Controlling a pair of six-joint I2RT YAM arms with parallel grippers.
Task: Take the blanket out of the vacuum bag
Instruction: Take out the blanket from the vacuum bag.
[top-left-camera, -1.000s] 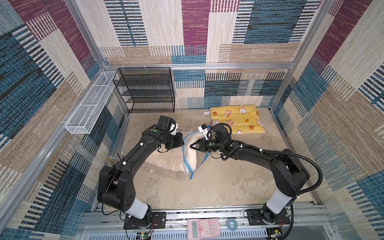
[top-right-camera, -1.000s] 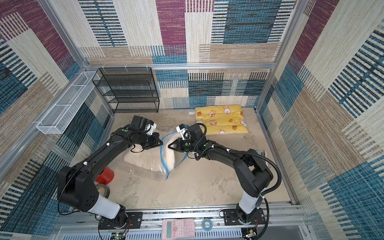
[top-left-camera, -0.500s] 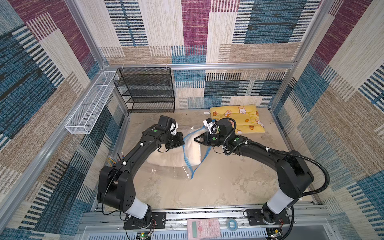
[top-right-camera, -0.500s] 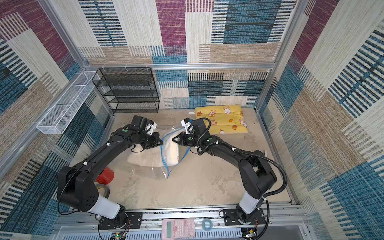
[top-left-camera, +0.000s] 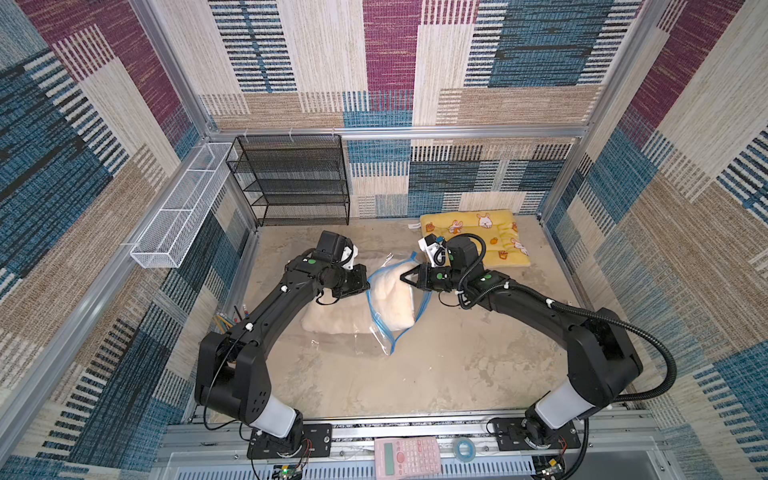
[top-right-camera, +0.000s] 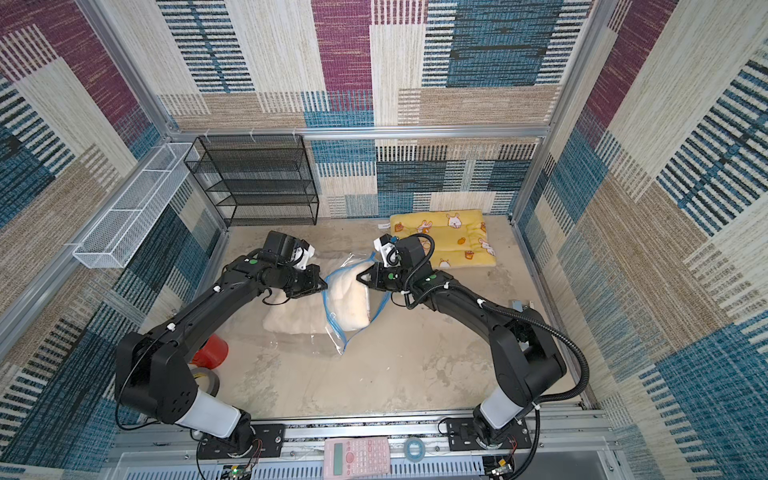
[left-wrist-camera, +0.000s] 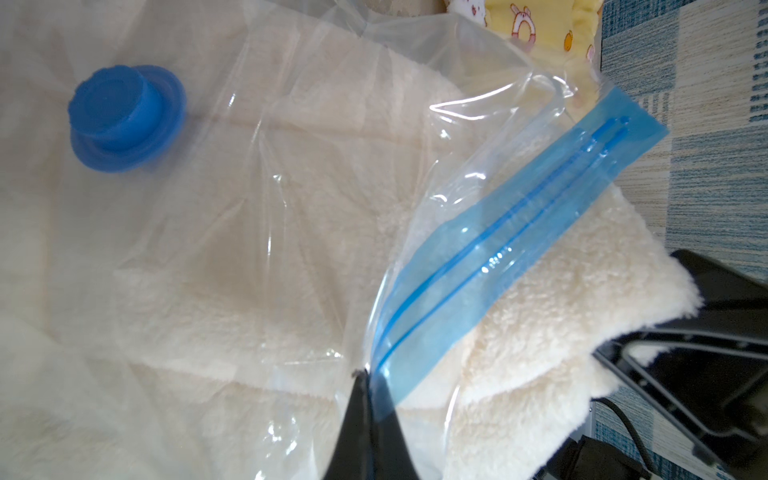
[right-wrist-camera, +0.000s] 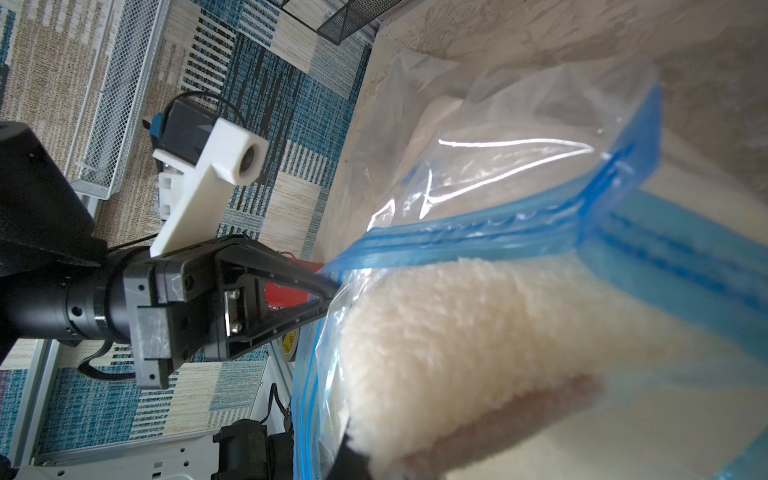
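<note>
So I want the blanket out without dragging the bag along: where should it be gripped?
Grip the blanket by its folded edge poking past the zip strip, coming from the bag's open mouth, opposite the valve cap. Only that edge is bare; plastic covers the rest. The left tool pinching the strip should hold the bag back.

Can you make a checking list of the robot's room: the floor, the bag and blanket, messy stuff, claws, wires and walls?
Surface: beige mottled table.
Job's things: vacuum bag open at its blue zip strip; cream blanket partly out of the mouth.
Clutter: yellow cushion, red cup, tape roll, pink calculator.
Grippers: left gripper shut on the zip strip; right gripper shut on the blanket.
Cables: black hose along the right arm, apart from the bag.
Surroundings: black mesh rack, white wire basket, patterned walls.
</note>
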